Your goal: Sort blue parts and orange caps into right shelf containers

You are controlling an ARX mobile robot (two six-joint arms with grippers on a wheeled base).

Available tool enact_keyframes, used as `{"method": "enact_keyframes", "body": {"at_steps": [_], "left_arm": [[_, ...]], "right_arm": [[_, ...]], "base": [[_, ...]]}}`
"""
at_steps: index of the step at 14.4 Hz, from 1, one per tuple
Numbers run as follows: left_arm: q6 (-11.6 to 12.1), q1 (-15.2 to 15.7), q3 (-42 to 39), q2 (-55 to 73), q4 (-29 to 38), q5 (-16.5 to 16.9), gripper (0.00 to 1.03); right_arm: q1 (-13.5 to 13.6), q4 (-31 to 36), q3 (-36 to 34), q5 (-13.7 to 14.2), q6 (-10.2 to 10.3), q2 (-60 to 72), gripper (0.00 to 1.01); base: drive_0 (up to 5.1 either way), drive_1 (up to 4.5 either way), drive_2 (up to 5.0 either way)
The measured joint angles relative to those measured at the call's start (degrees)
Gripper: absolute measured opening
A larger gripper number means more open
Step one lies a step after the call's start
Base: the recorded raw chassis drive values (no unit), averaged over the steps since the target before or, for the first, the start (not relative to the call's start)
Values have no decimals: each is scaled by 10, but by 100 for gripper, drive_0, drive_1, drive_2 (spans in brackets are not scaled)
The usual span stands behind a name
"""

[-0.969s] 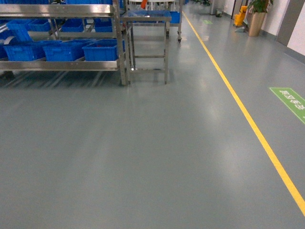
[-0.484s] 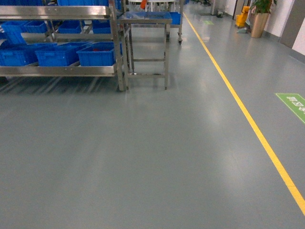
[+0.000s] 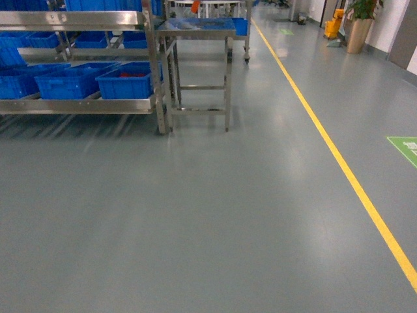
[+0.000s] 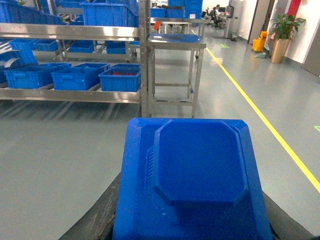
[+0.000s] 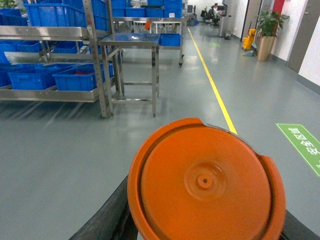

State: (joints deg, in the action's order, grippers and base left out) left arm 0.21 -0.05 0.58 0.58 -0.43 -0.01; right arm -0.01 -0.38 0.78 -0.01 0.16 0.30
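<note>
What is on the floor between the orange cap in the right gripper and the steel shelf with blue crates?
Only bare grey floor lies between the orange cap and the steel shelf holding the blue crates, as the right wrist view shows.

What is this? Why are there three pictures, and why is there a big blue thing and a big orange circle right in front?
These come from a robot on wheels with two arms. One camera sits up high on it and looks ahead: it sees a grey floor with a yellow line, a metal shelf with blue crates on it, and a small metal table beside the shelf. The other two cameras ride on the robot's wrists, so whatever each arm carries fills the picture. The left wrist camera shows a blue part close up. The right wrist camera shows an orange cap. The grippers themselves are partly hidden behind those things. The robot looks to be some way from the shelf, with floor in between.
</note>
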Motion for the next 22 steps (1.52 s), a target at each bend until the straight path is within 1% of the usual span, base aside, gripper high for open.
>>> {"method": "enact_keyframes", "body": {"at_steps": [22], "left_arm": [[0,0,0,0,0,0,43]], "right_arm": [[0,0,0,0,0,0,45]], "base": [[0,430,-431]]}}
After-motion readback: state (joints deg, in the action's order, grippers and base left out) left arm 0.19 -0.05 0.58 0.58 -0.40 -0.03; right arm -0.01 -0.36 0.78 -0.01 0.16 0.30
